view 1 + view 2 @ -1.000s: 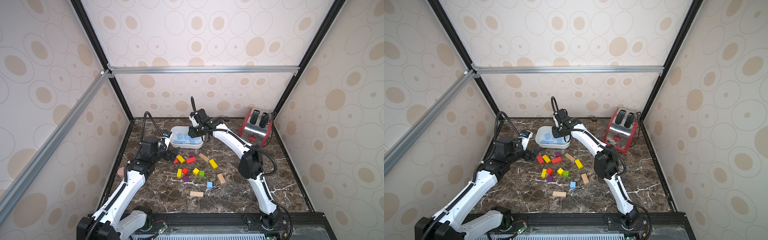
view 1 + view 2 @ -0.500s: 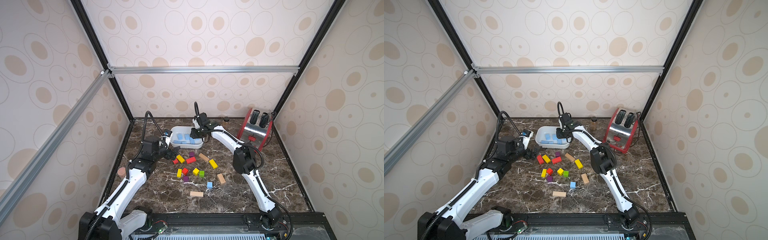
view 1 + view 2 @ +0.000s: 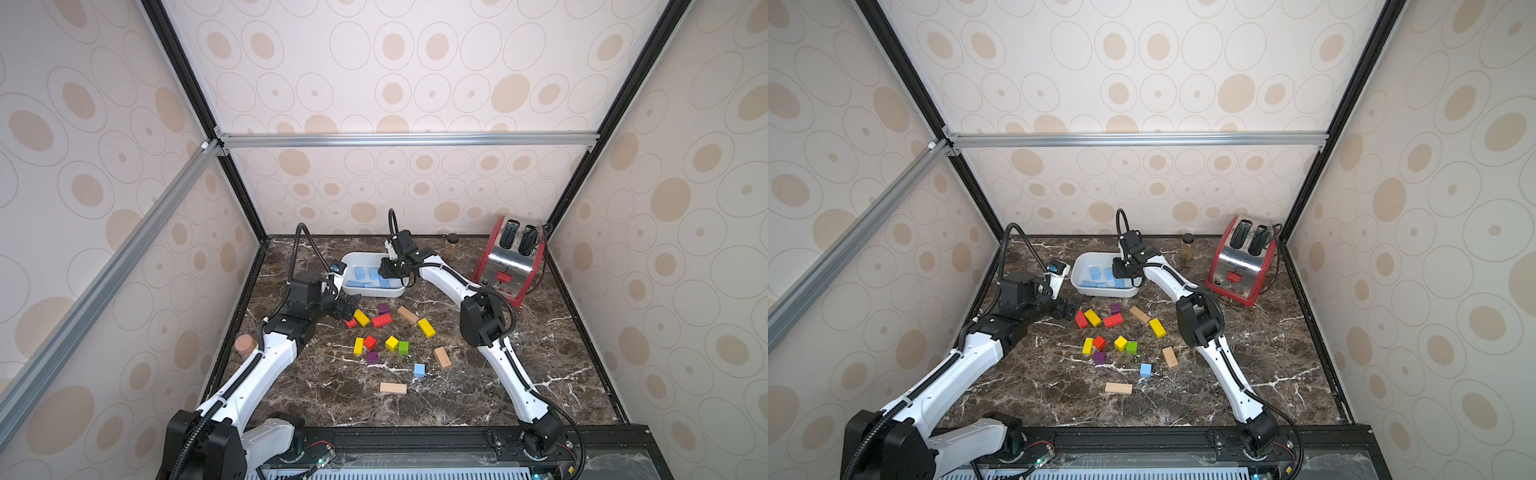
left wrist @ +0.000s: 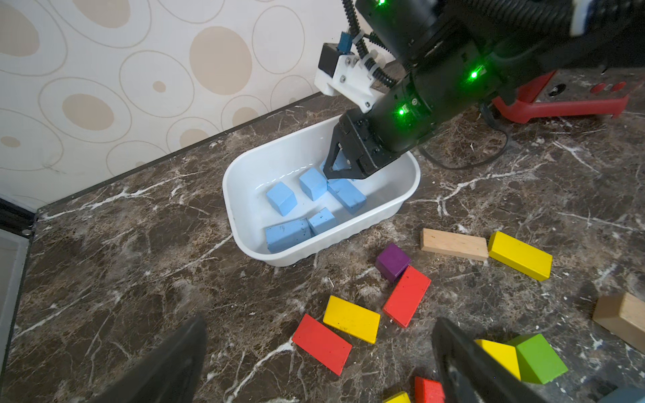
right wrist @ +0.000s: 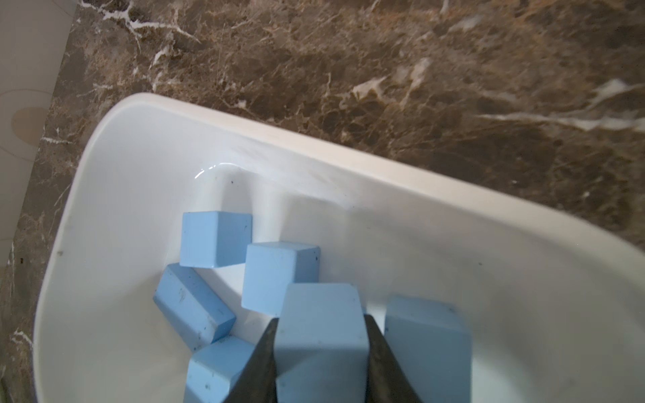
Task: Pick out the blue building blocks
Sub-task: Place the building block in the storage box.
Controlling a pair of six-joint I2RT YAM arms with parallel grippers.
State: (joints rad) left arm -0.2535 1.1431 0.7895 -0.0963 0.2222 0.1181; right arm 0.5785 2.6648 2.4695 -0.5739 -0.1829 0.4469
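Between the right jaws, low inside the white tub [image 4: 279, 150], one blue block [image 5: 319, 307] is clamped on two sides. Under and around those jaws, five more blue blocks [image 4: 281, 198] lie loose on the tub floor, cubes and longer bricks mixed. A seventh blue block [image 3: 419, 369] lies alone on the worktop [image 3: 540, 374], well apart from both pairs of jaws.

The left jaws stand spread wide and empty, well above the worktop just beside the tub's near corner. Scattered ahead of them and beyond are three red blocks [image 3: 382, 320], four yellow blocks [image 3: 426, 327], two purple cubes [image 3: 383, 308], one green cube [image 3: 403, 347] and three plain wooden bricks [image 3: 407, 314]. The nearest red and yellow ones lie just in front of the left jaws, between them and the lone blue block.

The black wrist of the right arm [image 3: 440, 270] hangs over one end of the tub and hides part of its contents in both top views. A red toaster [image 3: 509, 266] and a small brown jar [image 3: 451, 245] stand behind that arm, well apart from the jaws.

Since a second ago, the right jaws have sunk from well above the rim down among the blocks and the arm's elbow has drawn in. The left jaws have shifted slightly toward the coloured blocks. The loose blocks on the worktop lie as they did.
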